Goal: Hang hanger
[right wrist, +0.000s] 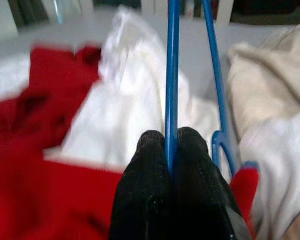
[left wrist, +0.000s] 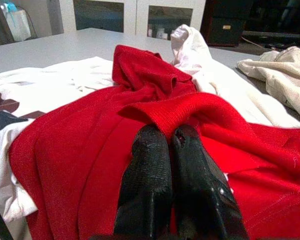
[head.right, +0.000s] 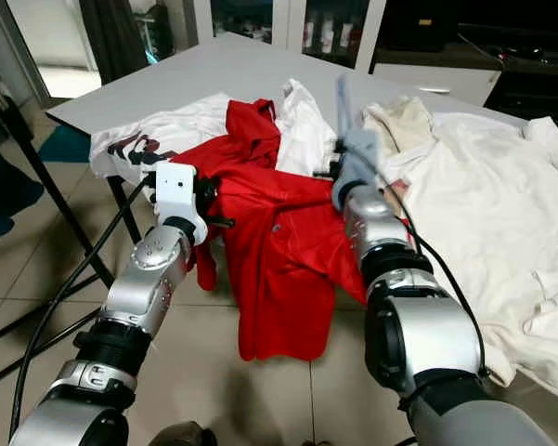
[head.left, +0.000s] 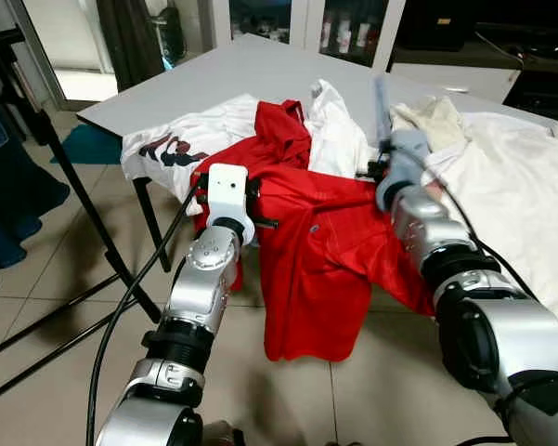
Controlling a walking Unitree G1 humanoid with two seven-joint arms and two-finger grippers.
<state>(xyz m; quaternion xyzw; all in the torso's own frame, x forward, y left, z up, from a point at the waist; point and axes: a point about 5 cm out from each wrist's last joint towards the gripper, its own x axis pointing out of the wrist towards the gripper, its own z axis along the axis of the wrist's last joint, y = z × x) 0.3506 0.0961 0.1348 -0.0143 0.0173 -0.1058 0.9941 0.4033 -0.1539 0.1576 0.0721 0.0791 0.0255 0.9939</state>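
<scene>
At the far left we see the dark legs of a clothes rack [head.left: 84, 214] standing on the tiled floor [head.left: 37, 279]. Beside it is a grey table [head.left: 214, 74], with clothes heaped along its near edge.

Furthest left on the table lies a white printed T-shirt [head.left: 172, 144]. Next comes a red shirt [head.left: 316, 251], partly on the tabletop and partly hanging over the edge toward the floor. Our left gripper [left wrist: 175, 150] sits at the red shirt's left side. In the left wrist view its two black fingers [left wrist: 145, 190] are pressed together on a raised fold of the red cloth, so we judge that it is pinching the shirt.

Just right of the red shirt is a bunched white garment [head.left: 339, 135]. Our right gripper [right wrist: 172, 145] is near it, above the table edge. Its fingers are clamped on the thin bar of a blue hanger [right wrist: 172, 65], which rises away from the fingers over the white garment. In the head views the hanger is only a pale blur.

To the right, cream garments [head.left: 511, 195] spread across the rest of the table.

As for progress, we judge the work to be at an early stage: hanger and shirt are each held, but the hanger is not yet inside the shirt, and the shirt is not on the rack yet.
</scene>
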